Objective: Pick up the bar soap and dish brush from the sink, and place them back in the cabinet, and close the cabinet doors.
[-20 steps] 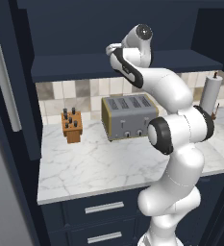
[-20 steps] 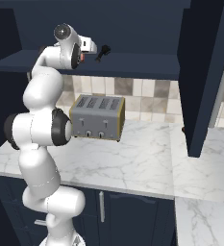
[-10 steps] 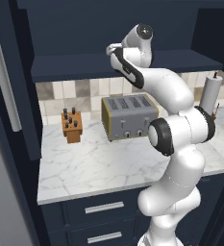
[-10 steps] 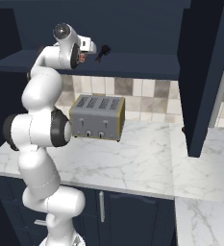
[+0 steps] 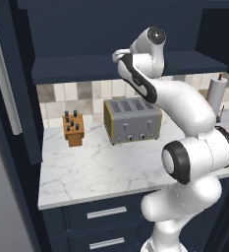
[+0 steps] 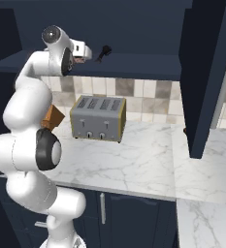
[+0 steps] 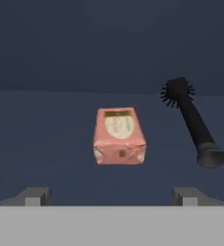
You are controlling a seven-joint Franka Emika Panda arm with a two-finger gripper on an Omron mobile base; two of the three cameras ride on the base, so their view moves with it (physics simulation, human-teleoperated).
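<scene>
Resting on the navy shelf of the cabinet (image 6: 134,65), the bar soap (image 7: 119,136) lies dead ahead of the gripper (image 7: 112,194) in the hand view, its long axis running away from the fingers; the two tips stand wide apart at the bottom of that view, one to each side of the soap and clear of it, holding nothing; the soap looks released. The dish brush (image 7: 192,122) lies on the same shelf just beside the soap but apart from it, handle end nearer the hand and bristly head toward the back; in the right base view it sits toward the back of the shelf, beyond the hand. With both things shelved, I judge that what remains is backing the hand straight out; the brush handle near one finger is the thing to avoid sweeping. The cabinet door (image 6: 204,72) stands swung open beside the shelf, leaving open room in front.
</scene>
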